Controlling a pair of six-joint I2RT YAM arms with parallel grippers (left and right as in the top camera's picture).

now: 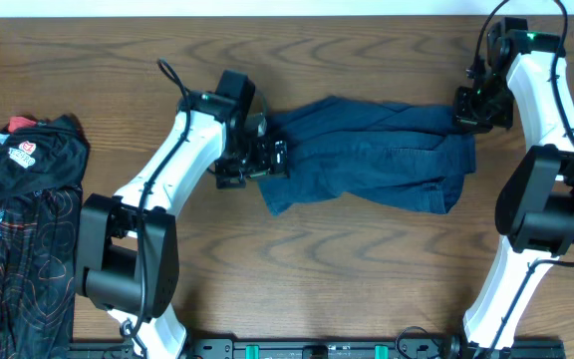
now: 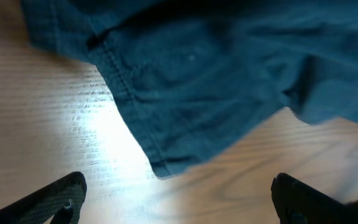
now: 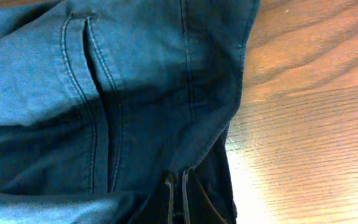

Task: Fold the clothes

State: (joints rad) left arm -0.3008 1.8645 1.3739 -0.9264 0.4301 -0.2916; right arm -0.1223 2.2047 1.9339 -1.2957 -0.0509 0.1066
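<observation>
Right end effector (image 3: pixel 178 196) clenched on denim garment (image 1: pixel 367 150); left end effector (image 2: pixel 179 202) released alongside.

Ahead of the left gripper (image 2: pixel 179 202) the blue garment (image 2: pixel 216 81) is a soft blur running off the top and right of the wrist view, and only the tips of that gripper's spread fingers (image 2: pixel 58 196) show at the bottom edge. On the right gripper (image 3: pixel 178 199) the closed fingers are cut off at the bottom and sunk in dark folds, so I can't tell whether cloth is pinched between them. Well to the left of the left gripper, the black jersey (image 1: pixel 23 229) is cropped by the overhead view's left and bottom edges, its logo too small to read.
</observation>
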